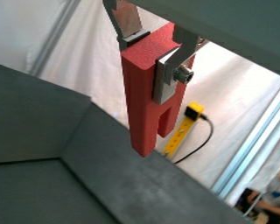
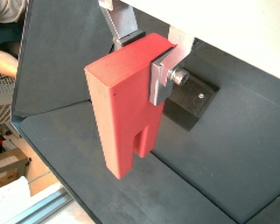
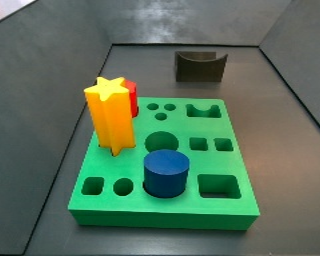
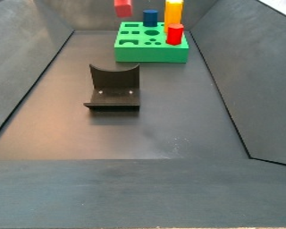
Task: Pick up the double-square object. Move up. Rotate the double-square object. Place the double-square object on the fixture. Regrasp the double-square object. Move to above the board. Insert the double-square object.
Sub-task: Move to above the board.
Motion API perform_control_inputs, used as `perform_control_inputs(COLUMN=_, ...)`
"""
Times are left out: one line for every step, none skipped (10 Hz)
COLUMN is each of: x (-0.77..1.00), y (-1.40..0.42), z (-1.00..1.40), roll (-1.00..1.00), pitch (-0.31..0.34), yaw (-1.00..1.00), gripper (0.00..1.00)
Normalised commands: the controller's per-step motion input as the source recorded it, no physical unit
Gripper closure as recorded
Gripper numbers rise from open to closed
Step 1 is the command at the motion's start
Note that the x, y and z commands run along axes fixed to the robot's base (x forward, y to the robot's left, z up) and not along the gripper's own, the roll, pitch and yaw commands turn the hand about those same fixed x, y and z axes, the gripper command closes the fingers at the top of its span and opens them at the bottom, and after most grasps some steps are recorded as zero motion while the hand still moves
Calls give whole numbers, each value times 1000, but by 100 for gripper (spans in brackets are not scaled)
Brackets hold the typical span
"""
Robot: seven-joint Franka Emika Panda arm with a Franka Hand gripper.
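My gripper (image 1: 154, 54) is shut on the top end of the red double-square object (image 1: 149, 105), which is held tilted with its two legs and slot at the free end. In both wrist views a silver finger (image 2: 166, 74) presses one face and the other finger clamps the opposite edge. The dark fixture (image 2: 192, 102) lies on the floor below, just past the object. In a side view only the object's lower tip (image 4: 122, 7) shows at the frame's upper edge, high above the fixture (image 4: 113, 87). The green board (image 3: 170, 200) sits apart from the fixture (image 3: 199, 65).
On the board stand a yellow star prism (image 3: 111, 115), a blue cylinder (image 3: 166, 172) and a short red piece (image 3: 148, 100) behind the star. Sloping dark walls (image 4: 32, 80) enclose the floor. A black cable (image 1: 189, 118) lies outside the wall.
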Motion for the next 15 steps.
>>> perform_control_inputs(x=-412, y=-1000, z=243, roll=-1000, pitch=-1, yaw=21, gripper=100)
perform_control_inputs(x=-432, y=-1000, z=255, roll=-1000, pitch=-11, yaw=21, gripper=100)
perform_control_inputs(x=-434, y=-1000, z=244, roll=-1000, pitch=-15, yaw=20, gripper=100)
perform_control_inputs(x=-447, y=-1000, z=237, roll=-1000, pitch=-21, yaw=19, gripper=100)
perform_control_inputs(x=-463, y=-1000, z=254, roll=-1000, pitch=-23, yaw=17, gripper=100)
perform_control_inputs(x=-485, y=-1000, z=257, roll=-1000, pitch=-30, yaw=13, gripper=100)
perform_control_inputs(x=-469, y=-924, z=233, roll=-1000, pitch=-34, yaw=11, gripper=100)
perform_control_inputs(x=-296, y=-506, z=129, roll=-1000, pitch=-40, yaw=8, gripper=100)
perform_control_inputs(x=-163, y=-218, z=59, roll=-1000, pitch=-41, yaw=4, gripper=100)
perform_control_inputs(x=-113, y=-110, z=35, roll=-1000, pitch=-50, yaw=0, gripper=100)
perform_control_inputs(x=-97, y=-53, z=22, roll=-1000, pitch=-66, yaw=-1, gripper=100)
perform_control_inputs(x=-82, y=-21, z=12, roll=-844, pitch=-75, yaw=-4, gripper=100)
perform_control_inputs(x=-71, y=-7, z=6, roll=-690, pitch=-71, yaw=4, gripper=100)
perform_control_inputs(x=-46, y=9, z=3, roll=-356, pitch=-49, yaw=-7, gripper=100)
perform_control_inputs(x=-35, y=14, z=2, roll=-247, pitch=-41, yaw=-8, gripper=100)
